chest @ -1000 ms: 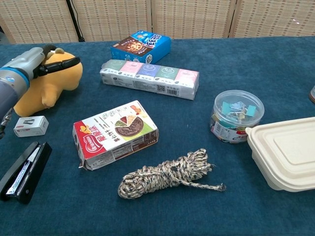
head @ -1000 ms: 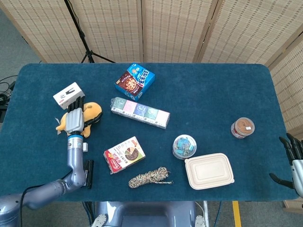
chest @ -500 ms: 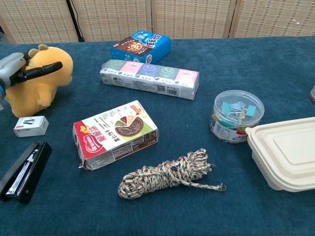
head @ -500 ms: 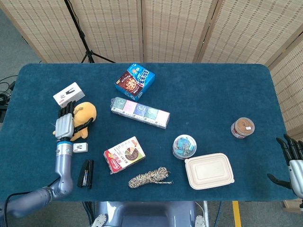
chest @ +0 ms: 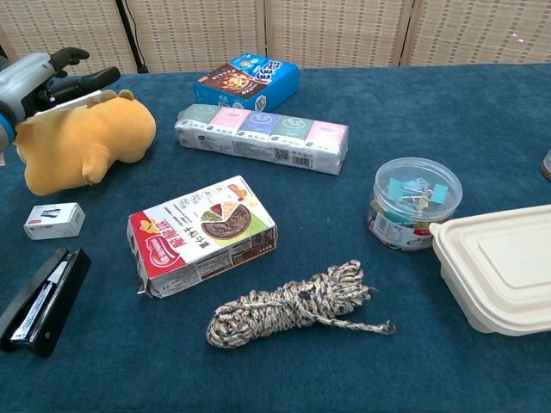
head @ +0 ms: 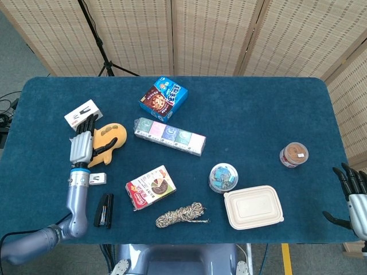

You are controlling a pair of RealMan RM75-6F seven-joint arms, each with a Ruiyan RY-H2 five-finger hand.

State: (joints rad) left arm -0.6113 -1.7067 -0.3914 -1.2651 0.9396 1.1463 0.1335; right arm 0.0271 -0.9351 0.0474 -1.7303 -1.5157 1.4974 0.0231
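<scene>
The left robot hand (head: 82,147), at mid-left of the frame, moves with fingers spread just above the yellow plush toy (head: 109,139), which lies on the table (head: 246,109); no grip formed yet. The right robot hand (head: 354,197), lower right, hangs apart and empty.

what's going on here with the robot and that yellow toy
The left hand is rising clear of the yellow plush toy near the left end of the blue table, fingers spread above it rather than wrapped around it. The right hand hangs open off the table's right edge, touching nothing. A small white box and a black stapler lie just below the toy.
</scene>
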